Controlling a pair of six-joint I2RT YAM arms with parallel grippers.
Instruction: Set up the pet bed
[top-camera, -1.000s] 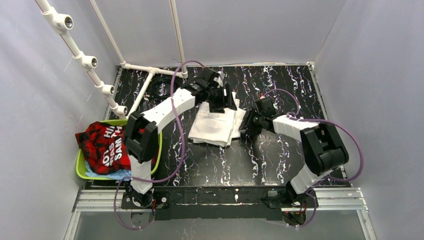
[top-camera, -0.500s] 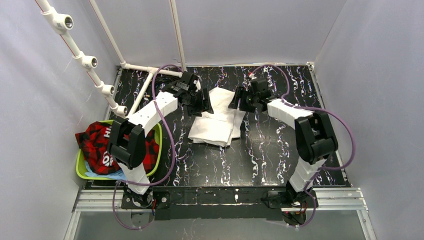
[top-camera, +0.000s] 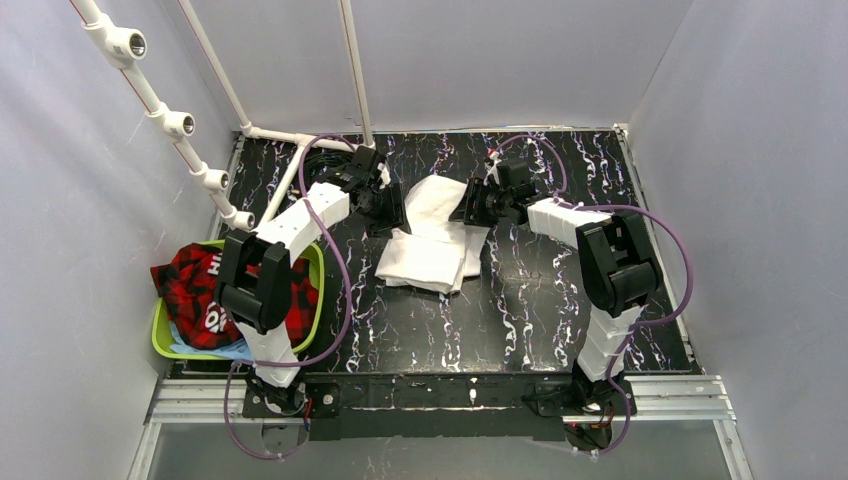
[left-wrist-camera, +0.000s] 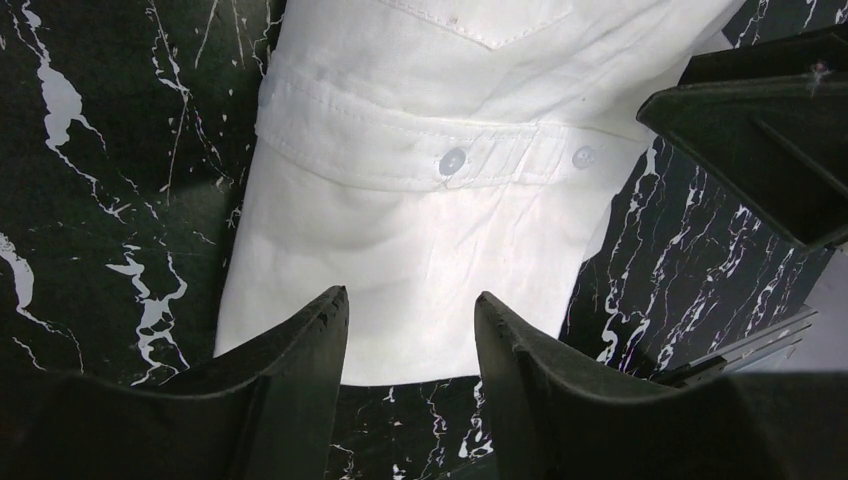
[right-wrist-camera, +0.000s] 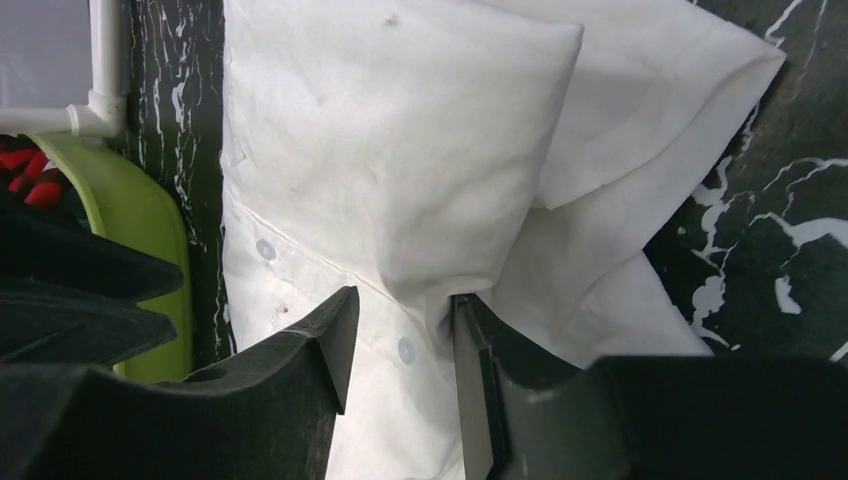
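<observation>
A white buttoned cloth lies partly folded on the black marble table. My left gripper is open at the cloth's far left edge. In the left wrist view its jaws stand apart above the cloth, holding nothing. My right gripper is open at the cloth's far right edge. In the right wrist view its jaws stand apart over the cloth, and a raised fold touches the right finger. A white pipe frame stands at the back left.
A green basket with a red plaid garment sits at the table's left edge; it shows in the right wrist view. A coiled black cable lies by the pipe frame. Grey walls enclose the table.
The right gripper has moved to the far part of the cloth, the left one leftward to its left edge. The cloth's far flap now lies spread out toward the back.
</observation>
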